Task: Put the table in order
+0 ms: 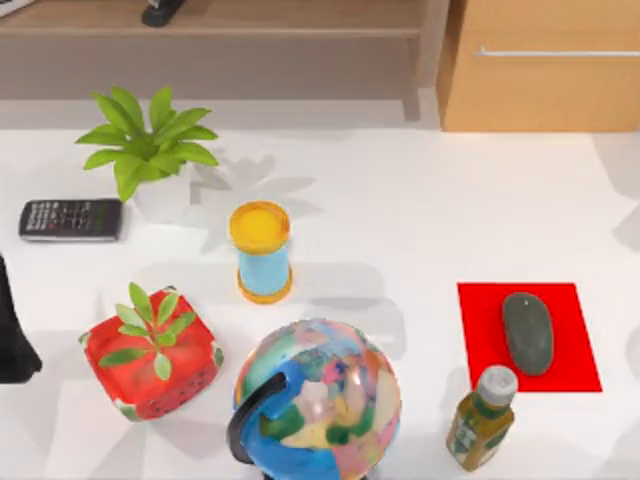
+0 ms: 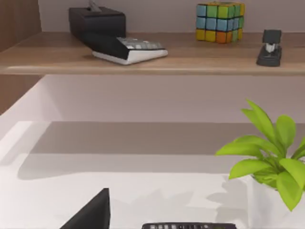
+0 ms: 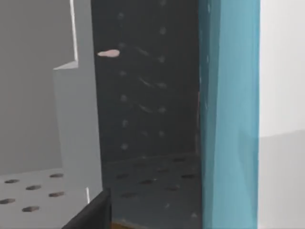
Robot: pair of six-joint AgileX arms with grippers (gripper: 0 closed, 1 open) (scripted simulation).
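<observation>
Closest to the overhead camera, at the bottom centre of the frame, stands a multicoloured globe [image 1: 318,400] on its dark arc stand. To its right a small bottle [image 1: 482,418] stands upright just below a red mat [image 1: 572,340], and a grey mouse [image 1: 527,332] already lies on that mat, well inside its edges, which is where an ordered desk [image 1: 400,200] would want it. Whether it was put there or simply lay so, this moment cannot say.

Left of the globe sits a red pot with a small plant [image 1: 150,365]; above it, at the left edge, a calculator [image 1: 70,219] lies flat beside a white-potted leafy plant [image 1: 148,150]. A yellow and blue hourglass-shaped timer [image 1: 261,251] stands upright mid-frame.

A dark part of the left arm [image 1: 14,340] shows at the frame's left edge; whether its fingers are open or closed I cannot tell.

Its wrist camera adds the shelf [image 2: 152,55] behind the desk, carrying a black tissue box [image 2: 96,21], a second calculator [image 2: 129,49], a colour cube [image 2: 220,21] and a stapler [image 2: 269,47].

From the right wrist camera come grey and teal panels; the state of those fingers cannot be told either.
</observation>
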